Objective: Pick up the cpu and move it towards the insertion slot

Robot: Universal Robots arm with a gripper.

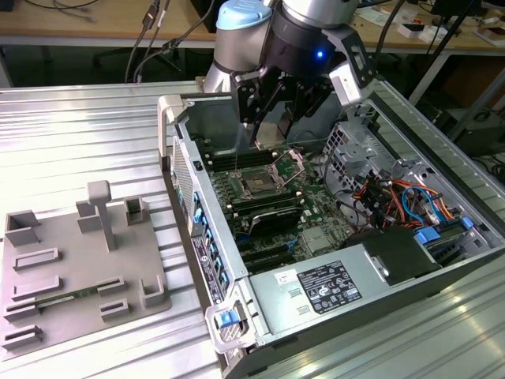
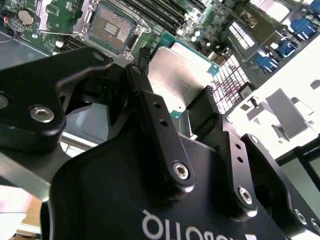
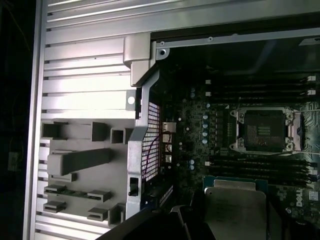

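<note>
Exterior view: your gripper point(image 1: 272, 126) hangs over the open computer case point(image 1: 189, 170), black fingers pointing down above the green motherboard point(image 1: 304, 213). The insertion slot point(image 1: 260, 183), a square silver frame with a dark centre, lies just below, its hinged bracket point(image 1: 290, 163) raised. Long black memory slots point(image 1: 272, 215) flank it. To the exterior view's left, the grey plastic fixture plate point(image 1: 79, 272) with raised blocks sits on the ribbed metal table point(image 1: 79, 134).

Second wrist view: your fingers point(image 2: 150, 107) are narrowed onto the cpu point(image 2: 177, 75), pinching its edges; its face is flat, pale and silvery. The insertion slot point(image 2: 111, 26) is near but apart.

First wrist view: the cpu point(image 3: 235, 210) is held beside the memory slots point(image 3: 260, 167), short of the insertion slot point(image 3: 264, 131).
</note>
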